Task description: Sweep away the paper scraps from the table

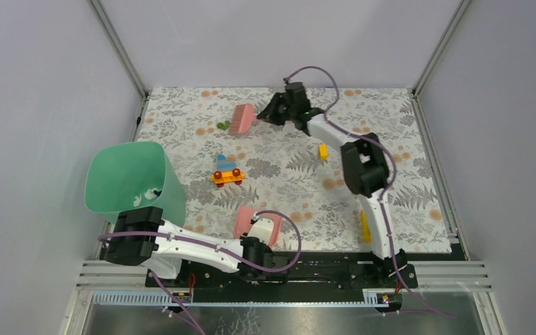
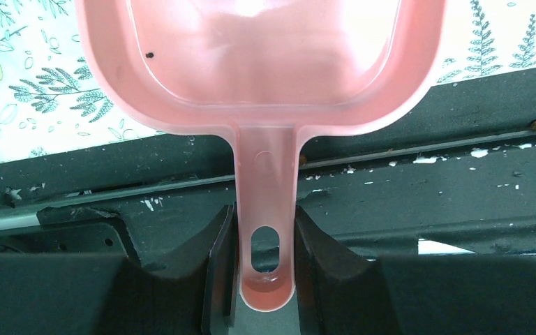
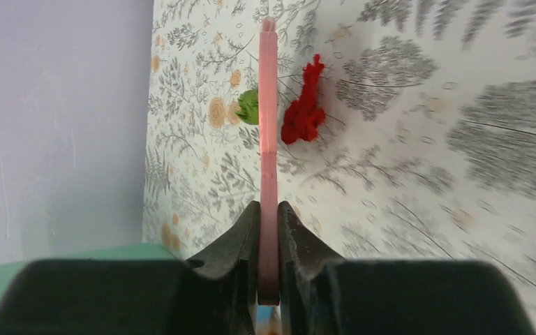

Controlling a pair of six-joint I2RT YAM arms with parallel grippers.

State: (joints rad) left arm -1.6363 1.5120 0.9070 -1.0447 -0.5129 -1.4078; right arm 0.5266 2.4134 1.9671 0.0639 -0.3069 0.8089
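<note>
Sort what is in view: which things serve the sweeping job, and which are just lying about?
Job: pink brush, clamped in the right gripper; pink dustpan, its handle in the left gripper; red scrap; green scrap; green bin, probably for the scraps.
Lying about: block toy car; small yellow block; long yellow block.

In the left wrist view, we see the pink plastic dustpan point(image 2: 265, 63) cut off by the top edge (its front lip is out of frame). In the right wrist view, the thin pink brush point(image 3: 268, 105) hides part of a crumpled green paper scrap point(image 3: 248, 107), and the leaf-printed table point(image 3: 495, 139) blurs rightward.
</note>
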